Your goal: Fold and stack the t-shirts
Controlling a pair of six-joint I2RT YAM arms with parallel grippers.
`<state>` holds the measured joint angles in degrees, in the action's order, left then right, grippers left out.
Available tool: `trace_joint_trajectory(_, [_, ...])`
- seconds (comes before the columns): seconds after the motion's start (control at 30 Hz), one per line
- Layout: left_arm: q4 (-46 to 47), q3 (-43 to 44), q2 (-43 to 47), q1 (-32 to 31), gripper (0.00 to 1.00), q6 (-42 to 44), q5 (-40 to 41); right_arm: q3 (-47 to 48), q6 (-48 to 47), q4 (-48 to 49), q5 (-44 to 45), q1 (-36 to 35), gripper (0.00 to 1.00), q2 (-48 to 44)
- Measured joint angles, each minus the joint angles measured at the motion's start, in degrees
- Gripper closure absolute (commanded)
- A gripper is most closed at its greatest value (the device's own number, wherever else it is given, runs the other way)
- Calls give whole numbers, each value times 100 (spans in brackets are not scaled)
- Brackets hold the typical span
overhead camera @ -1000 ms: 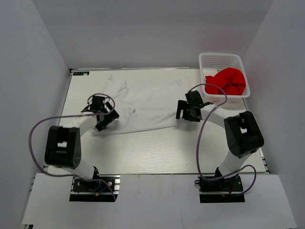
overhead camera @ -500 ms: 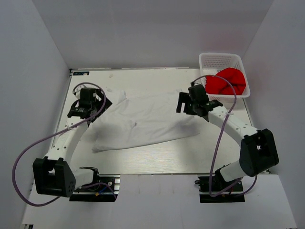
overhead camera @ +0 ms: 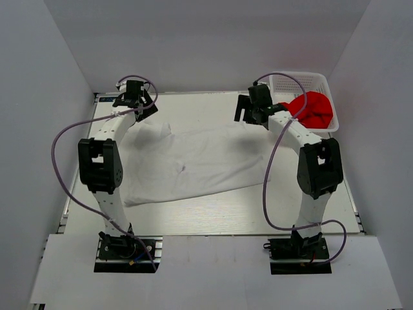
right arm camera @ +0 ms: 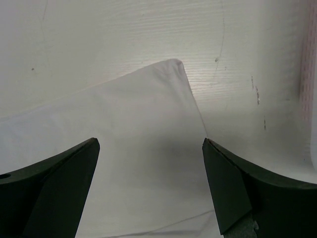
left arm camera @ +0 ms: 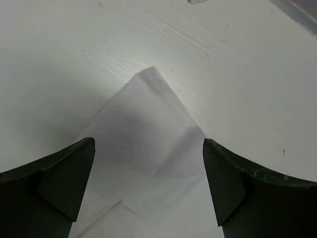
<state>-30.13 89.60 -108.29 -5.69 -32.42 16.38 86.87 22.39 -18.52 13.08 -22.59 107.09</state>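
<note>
Flatly, white t-shirt [overhead camera: 200, 158] (corners free)

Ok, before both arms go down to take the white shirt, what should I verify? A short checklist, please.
1. Left gripper open: ok.
2. Right gripper open: ok.
3. White shirt corner lined up with the left gripper: ok.
4. Another corner lined up with the right gripper: ok.
5. Shirt spread flat: not ok, creases show from above.
6. Red shirt inside the basket, off the white one: ok.
</note>
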Motion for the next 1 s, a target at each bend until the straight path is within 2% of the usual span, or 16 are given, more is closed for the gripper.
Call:
trace_joint_trajectory(0.1, [-96,645,-640,0,0,151,37,538,-70,-111,-144,188,10,487])
trace_joint_trajectory(0.33, [-181,931,-1051,107,0,411,-55,1296,-236,-299,-409,431,10,1259])
trace_joint_trajectory(0.57, [-146,1440,-1683,236,0,525,-68,2035,-474,-562,-192,487,10,1823])
trace_joint_trajectory(0.8, [-28,1843,-2284,286,0,754,-149,2299,-684,-516,122,496,10,2186])
trace_joint_trajectory(0.83, [-17,1930,-2385,291,2,785,-216,2339,-693,-511,151,501,10,2253])
trace_joint_trajectory(0.93, [22,2033,-2559,291,19,839,-354,2487,-699,-483,190,525,10,2494])
trace_joint_trajectory(0.97, [28,2002,-2577,291,26,863,-402,2514,-699,-452,190,531,10,2557])
trace_joint_trajectory(1.0, [92,1928,-2577,291,38,857,-459,2524,-697,-437,177,538,10,2623])
